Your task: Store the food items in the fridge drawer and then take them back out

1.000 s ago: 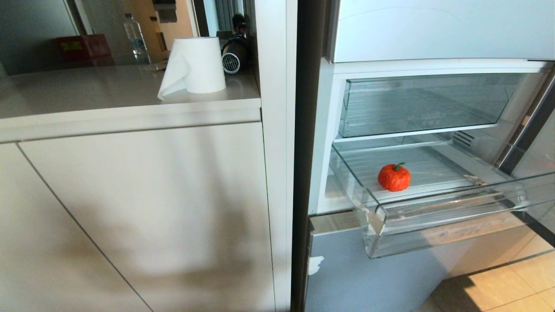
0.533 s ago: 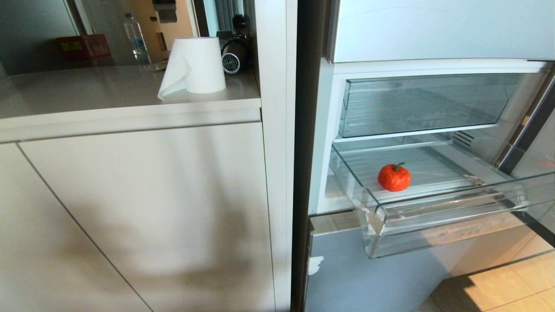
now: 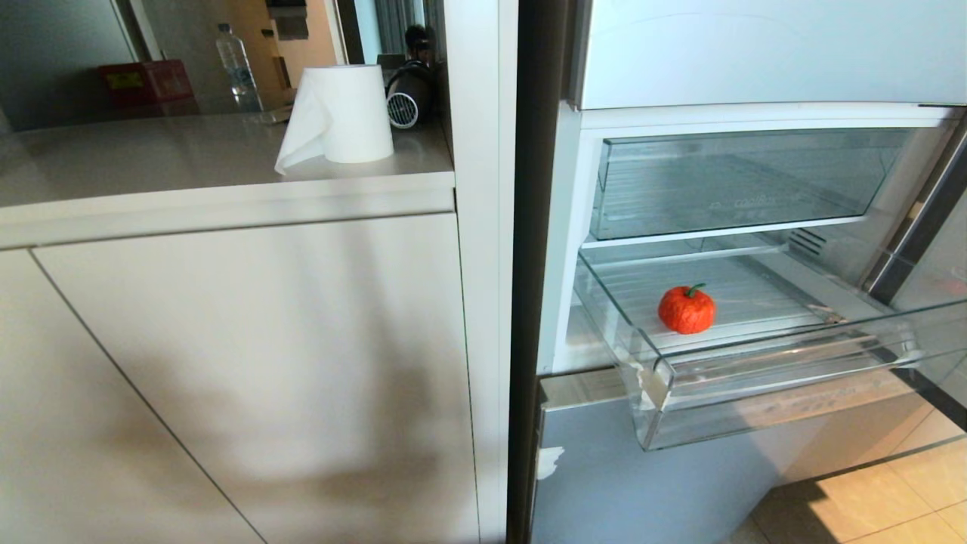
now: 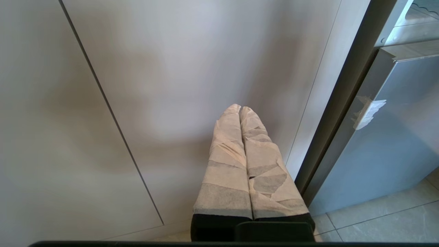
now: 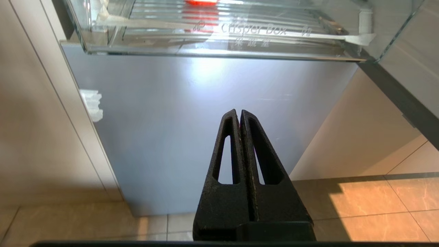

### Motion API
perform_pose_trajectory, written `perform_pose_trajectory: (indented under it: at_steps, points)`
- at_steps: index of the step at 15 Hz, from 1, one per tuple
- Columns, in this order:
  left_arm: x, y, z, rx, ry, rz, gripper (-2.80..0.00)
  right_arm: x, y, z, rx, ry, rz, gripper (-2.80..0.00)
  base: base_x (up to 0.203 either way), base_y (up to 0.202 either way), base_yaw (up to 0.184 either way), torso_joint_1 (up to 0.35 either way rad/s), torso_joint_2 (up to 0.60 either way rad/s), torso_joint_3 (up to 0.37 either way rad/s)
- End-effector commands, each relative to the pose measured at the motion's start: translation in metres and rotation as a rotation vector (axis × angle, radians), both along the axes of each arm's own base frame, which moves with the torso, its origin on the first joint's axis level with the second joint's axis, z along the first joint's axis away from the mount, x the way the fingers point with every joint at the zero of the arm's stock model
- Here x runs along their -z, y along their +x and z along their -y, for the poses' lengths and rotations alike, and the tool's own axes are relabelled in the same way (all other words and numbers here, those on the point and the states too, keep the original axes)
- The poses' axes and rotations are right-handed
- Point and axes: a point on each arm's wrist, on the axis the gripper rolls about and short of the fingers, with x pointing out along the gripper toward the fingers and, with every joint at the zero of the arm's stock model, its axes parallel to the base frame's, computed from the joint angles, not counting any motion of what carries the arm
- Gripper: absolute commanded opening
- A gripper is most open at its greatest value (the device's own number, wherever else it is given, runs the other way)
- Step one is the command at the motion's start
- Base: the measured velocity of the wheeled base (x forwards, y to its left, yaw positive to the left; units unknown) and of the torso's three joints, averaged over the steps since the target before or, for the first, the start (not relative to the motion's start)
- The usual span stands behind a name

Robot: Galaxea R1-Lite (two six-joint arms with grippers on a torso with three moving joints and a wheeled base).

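A fuzzy orange-red fruit (image 3: 686, 309) with a green stem sits on the ribbed floor of the fridge drawer (image 3: 763, 378), which is pulled out. Seen from the front in the right wrist view, the drawer (image 5: 219, 44) shows a red patch of the fruit (image 5: 201, 2) through its clear front. My right gripper (image 5: 239, 112) is shut and empty, low in front of the pale-blue bottom panel (image 5: 205, 130), below the drawer. My left gripper (image 4: 240, 108), its fingers wrapped in tape, is shut and empty, facing the cabinet door (image 4: 192, 75). The red apple is out of view. Neither gripper shows in the head view.
An upper clear bin (image 3: 740, 181) sits above the drawer. The open fridge door (image 3: 925, 219) stands at the right. A counter (image 3: 151, 162) on the left holds a paper towel roll (image 3: 340, 113) and a water bottle (image 3: 236, 64). Tiled floor (image 5: 377, 206) lies below.
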Motion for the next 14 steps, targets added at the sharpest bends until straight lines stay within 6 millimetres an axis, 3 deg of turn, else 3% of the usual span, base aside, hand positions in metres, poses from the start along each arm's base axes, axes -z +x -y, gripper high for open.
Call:
perform_pose_trajectory:
  at_steps: [1,6,14]
  points:
    - [-0.0001,0.0000,0.0000,0.000,0.000,0.000,-2.80,0.0015,-0.0014,0.0000,0.000,0.003,0.013,-2.80,0.000,0.000,0.000,0.000,0.00,0.000]
    - [0.0000,0.0000,0.0000,0.000,0.000,0.001,-2.80,0.0015,-0.0014,0.0000,0.000,0.010,0.013,-2.80,0.001,0.002,-0.013,0.001,0.00,0.000]
    - [-0.0001,0.0000,0.0000,0.000,0.000,0.000,-2.80,0.0014,-0.0015,0.0000,0.000,0.010,0.014,-2.80,0.001,0.008,-0.169,0.001,0.00,0.003]
